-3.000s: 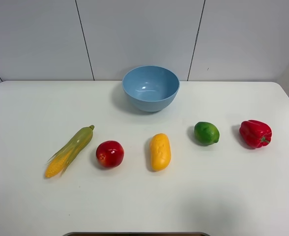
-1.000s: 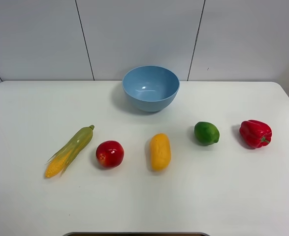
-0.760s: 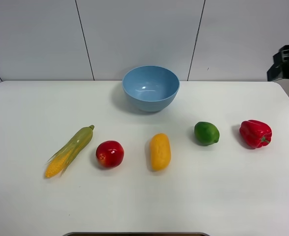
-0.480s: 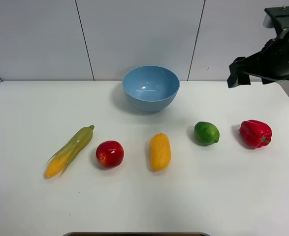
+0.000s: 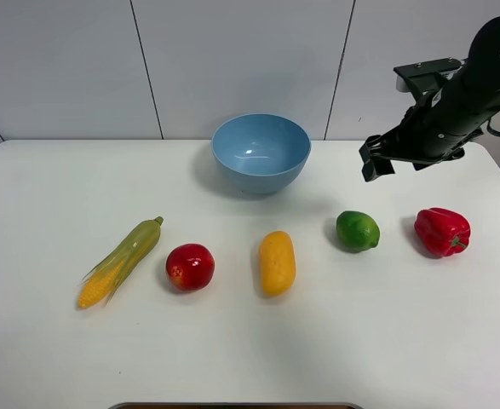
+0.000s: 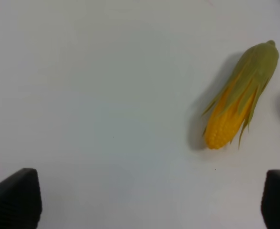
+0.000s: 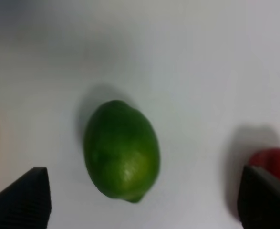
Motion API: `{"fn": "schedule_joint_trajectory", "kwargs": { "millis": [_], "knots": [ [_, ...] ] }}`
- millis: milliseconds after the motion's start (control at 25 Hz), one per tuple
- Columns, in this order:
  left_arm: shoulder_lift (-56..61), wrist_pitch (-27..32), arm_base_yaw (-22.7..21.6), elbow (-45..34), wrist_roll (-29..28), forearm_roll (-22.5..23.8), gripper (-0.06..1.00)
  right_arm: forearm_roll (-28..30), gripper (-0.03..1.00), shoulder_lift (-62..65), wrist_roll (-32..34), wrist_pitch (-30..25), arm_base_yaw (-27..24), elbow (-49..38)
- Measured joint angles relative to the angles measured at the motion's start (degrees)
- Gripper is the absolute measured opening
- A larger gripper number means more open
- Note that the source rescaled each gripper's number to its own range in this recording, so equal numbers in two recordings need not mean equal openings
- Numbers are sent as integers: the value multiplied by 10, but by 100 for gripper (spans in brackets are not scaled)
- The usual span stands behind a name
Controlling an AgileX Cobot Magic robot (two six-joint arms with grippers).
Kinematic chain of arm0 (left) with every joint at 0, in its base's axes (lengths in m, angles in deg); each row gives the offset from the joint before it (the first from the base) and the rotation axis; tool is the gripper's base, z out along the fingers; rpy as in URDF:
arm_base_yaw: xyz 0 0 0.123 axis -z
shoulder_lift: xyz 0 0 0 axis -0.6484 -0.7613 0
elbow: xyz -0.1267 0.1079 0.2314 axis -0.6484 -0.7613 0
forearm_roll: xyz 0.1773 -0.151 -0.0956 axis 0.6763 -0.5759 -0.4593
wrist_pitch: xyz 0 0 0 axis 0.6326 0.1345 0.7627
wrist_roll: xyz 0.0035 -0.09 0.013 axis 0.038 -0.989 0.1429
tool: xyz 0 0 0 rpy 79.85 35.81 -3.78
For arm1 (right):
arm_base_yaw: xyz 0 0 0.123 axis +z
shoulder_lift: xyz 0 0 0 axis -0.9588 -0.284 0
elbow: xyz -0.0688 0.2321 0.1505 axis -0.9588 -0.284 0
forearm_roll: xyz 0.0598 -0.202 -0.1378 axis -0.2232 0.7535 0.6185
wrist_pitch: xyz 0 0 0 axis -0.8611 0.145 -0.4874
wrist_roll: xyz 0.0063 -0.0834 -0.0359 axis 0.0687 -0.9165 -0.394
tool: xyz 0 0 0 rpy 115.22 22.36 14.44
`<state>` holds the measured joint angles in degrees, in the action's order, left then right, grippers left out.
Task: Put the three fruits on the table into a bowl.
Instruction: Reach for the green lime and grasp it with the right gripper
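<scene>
While the lime, mango-like fruit and apple are seen lying on the tabletop in front of the bowl, the left jaws are held spread near the corn cob and the right jaws spread, empty, over the lime.

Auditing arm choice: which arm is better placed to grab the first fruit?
Right. The right gripper, open, hovers over the lime, centred in its wrist view; the left wrist view shows only the corn cob, no fruit.
</scene>
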<state>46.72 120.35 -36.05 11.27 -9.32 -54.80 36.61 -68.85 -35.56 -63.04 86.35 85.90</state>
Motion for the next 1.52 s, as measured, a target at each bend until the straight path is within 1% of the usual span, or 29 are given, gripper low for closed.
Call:
{"fn": "schedule_joint_trajectory", "kwargs": {
  "millis": [120, 160, 240, 320, 440, 600, 720, 920, 1160, 1520],
  "knots": [
    [0, 0, 0, 0, 0, 0, 86, -2, 64, -28, -8, 0, 13, 20],
    [0, 0, 0, 0, 0, 0, 86, -2, 66, -36, -8, 0, 15, 25],
    [0, 0, 0, 0, 0, 0, 86, -2, 79, -46, -8, -1, 18, 31],
    [0, 0, 0, 0, 0, 0, 86, -2, 89, -55, -9, -9, 18, 32],
    [0, 0, 0, 0, 0, 0, 86, -2, 95, -65, -9, -27, 18, 32],
    [0, 0, 0, 0, 0, 0, 86, -2, 96, -72, -9, -44, 18, 31],
    [0, 0, 0, 0, 0, 0, 86, -2, 96, -78, -9, -41, 18, 15],
    [0, 0, 0, 0, 0, 0, 86, -2, 96, -94, -9, -8, 18, -19],
    [0, 0, 0, 0, 0, 0, 86, 1, 96, -128, -9, 27, 18, -26],
    [0, 0, 0, 0, 0, 0, 86, 13, 96, -171, -9, 49, 18, -26]
  ]
}}
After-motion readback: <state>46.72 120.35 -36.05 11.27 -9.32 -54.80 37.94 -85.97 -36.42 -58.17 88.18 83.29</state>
